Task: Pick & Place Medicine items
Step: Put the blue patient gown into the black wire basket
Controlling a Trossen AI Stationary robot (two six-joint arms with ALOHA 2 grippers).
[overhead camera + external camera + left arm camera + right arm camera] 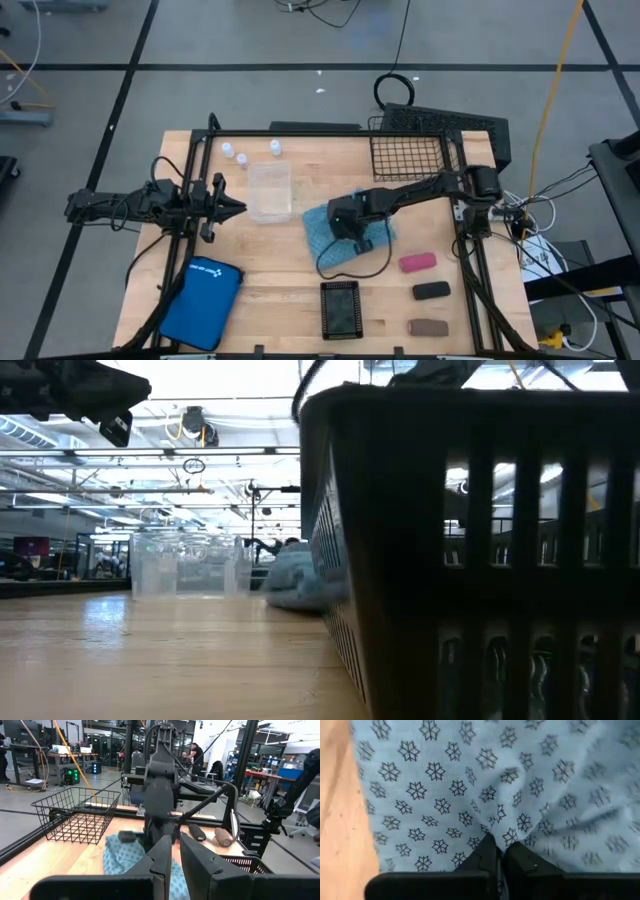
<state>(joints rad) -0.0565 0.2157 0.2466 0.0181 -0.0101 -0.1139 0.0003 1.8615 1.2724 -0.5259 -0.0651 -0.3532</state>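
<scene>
R tool (501, 851) is down on the teal pouch (345, 232), fingers drawn together w/ a fold of the snowflake-print fabric pinched between the tips; in the right wrist view the cloth puckers up right at the fingertips. High view puts this at frame centre, arm reaching in from the right edge of the bench (280, 300).

Step in hand, as I read it: the grasp on the pouch, just made, lift just begun. The pouch lies flat on the wood.

The lift prob. calls for a check that the pinch holds, since only a small fold is caught and soft fabric could slip out. Then carry to a container; likely the clear bin (270, 191) just left of the pouch or the wire basket (410, 150) upper right of centre. Can't tell which is meant.

L tool (236, 208) waits at centre-left, fingers together, empty, pointing toward the clear bin.

Rest of the items untouched: three white vials (242, 154) upper left of the bin; pink block (417, 262), black block (431, 290), brown block (428, 327) stacked down the lower right. Black tray (340, 308) at bottom centre, blue zip case (202, 300) lower left.
</scene>
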